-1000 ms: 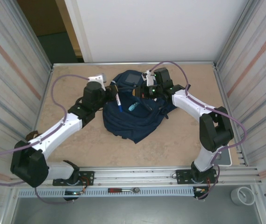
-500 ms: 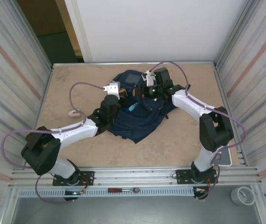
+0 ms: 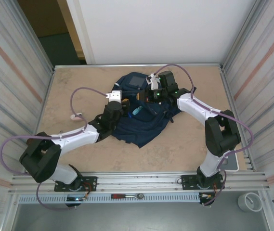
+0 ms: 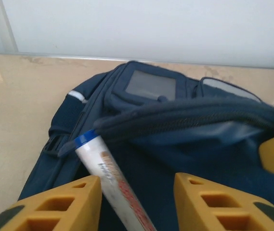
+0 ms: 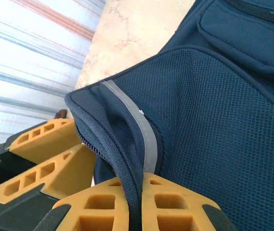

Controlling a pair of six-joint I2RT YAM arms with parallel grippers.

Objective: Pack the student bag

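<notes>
The bag [image 3: 141, 126] lies slumped on the table [image 3: 79, 82], a little toward 12 o'clock of its middle, with its mouth facing up. A small teal item [image 3: 136, 111] already shows inside.

The right tool [image 3: 152, 94] sits at the bag's 12 to 1 o'clock edge. In its wrist view its jaws are clamped on the zip rim [image 5: 127, 144], with the fabric pinched between them beside the grey reflective stripe. That lift is what holds the mouth open.

The left tool [image 3: 116, 97] is at the bag's 10 o'clock side. Its jaws stand apart around a white tube [image 4: 109, 173] with a blue cap. There is a gap on the right of the tube, so it looks released rather than gripped. The cap points to 11 o'clock and is in plain view in front of the raised rim [image 4: 185, 118].

The step in hand appears to be dropping the tube into the main pocket. To do it well:

- The right tool should keep the rim high and taut so the mouth does not sag shut on the tube.
- The left tool should back straight away toward 6 o'clock, jaws wide, without dragging the tube out again.
- I cannot tell whether the tube's tail is past the rim. If it is not, a gentle nudge toward 12 o'clock would seat it.
</notes>
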